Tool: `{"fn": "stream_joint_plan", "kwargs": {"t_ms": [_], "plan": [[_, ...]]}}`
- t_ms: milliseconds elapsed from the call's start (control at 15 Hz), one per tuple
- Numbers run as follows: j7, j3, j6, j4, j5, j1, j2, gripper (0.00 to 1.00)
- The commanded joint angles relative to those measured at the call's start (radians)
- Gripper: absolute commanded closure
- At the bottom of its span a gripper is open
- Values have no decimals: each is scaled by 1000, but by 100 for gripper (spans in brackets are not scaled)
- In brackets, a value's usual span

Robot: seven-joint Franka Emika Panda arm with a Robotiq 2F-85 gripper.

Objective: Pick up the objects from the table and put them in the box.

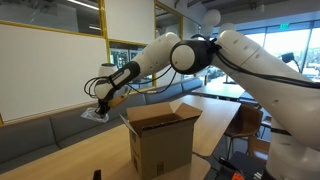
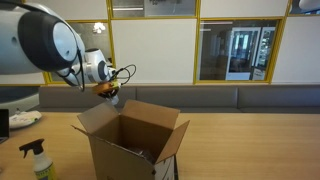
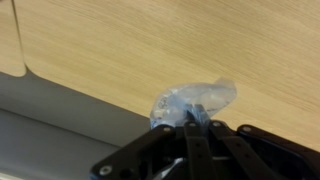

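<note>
The gripper, closed on a crumpled clear wrapper dangling beneath it, hangs above the table near the box.

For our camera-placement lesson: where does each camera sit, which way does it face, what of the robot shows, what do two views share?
Exterior view: beside the arm, facing across the table at the box; arm links show.
Exterior view: above the box's rim, facing the box, spray bottle and windowed wall; arm shows.
Wrist view: looks down on the table; end effector grips crumpled clear plastic.
Shared: both exterior views show box and end effector.
</note>
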Motion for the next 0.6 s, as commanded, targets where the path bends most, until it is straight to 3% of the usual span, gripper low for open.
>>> {"fn": "stream_joint_plan", "kwargs": {"t_ms": [0, 333, 533], "plan": [[118, -60, -10, -194, -103, 25, -196, 96], [266, -114, -99, -368, -251, 38, -385, 96], [329, -105, -190, -478, -304, 16, -507, 96]]}}
